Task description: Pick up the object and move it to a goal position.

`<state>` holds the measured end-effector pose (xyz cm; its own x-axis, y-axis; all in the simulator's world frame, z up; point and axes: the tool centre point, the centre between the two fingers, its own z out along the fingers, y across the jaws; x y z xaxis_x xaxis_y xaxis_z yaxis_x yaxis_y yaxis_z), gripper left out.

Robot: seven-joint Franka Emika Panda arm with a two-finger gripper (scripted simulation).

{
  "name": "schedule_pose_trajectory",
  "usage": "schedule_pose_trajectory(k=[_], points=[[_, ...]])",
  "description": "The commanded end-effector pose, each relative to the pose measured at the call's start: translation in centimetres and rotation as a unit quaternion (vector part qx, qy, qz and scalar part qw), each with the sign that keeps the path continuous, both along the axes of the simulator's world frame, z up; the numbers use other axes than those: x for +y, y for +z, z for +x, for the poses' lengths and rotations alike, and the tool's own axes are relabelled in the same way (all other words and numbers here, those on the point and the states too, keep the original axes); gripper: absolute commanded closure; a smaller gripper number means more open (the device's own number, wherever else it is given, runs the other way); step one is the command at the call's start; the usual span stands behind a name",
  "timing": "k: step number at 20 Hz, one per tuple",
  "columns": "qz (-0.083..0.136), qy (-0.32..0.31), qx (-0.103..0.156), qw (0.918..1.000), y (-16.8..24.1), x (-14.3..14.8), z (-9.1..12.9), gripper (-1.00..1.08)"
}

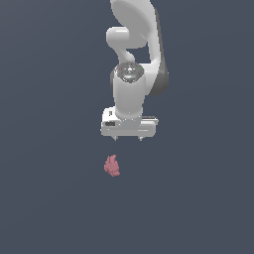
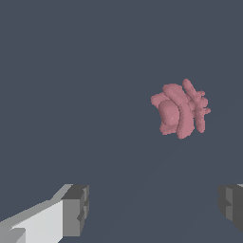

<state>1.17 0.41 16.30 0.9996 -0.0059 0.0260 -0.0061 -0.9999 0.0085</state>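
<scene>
The object (image 1: 112, 166) is a small dusty pink-red lump with jutting lobes, lying on the dark grey floor. It also shows in the wrist view (image 2: 181, 109). My white gripper (image 1: 128, 139) hangs above the floor, up and slightly toward the exterior view's right of the object, and does not touch it. Its two fingers (image 2: 75, 210) stand wide apart with nothing between them, so it is open and empty. In the wrist view the object lies ahead of the fingertips, off toward one finger's side rather than centred in the gap.
The white arm (image 1: 134, 44) rises behind the gripper toward the top of the exterior view. A plain dark grey floor (image 1: 49, 198) spreads all around the object.
</scene>
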Motion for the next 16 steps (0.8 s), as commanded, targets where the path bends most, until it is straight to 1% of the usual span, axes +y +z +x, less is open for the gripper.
schedule_pose_trajectory(k=[1, 10, 16], points=[[0.0, 0.0, 0.0, 1.0, 0.0, 0.0, 0.0, -0.92], [-0.006, 0.026, -0.003, 0.9996, 1.2, 0.9, 0.1, -0.92], [-0.006, 0.028, -0.002, 0.9996, 1.1, 0.8, 0.3, -0.92]])
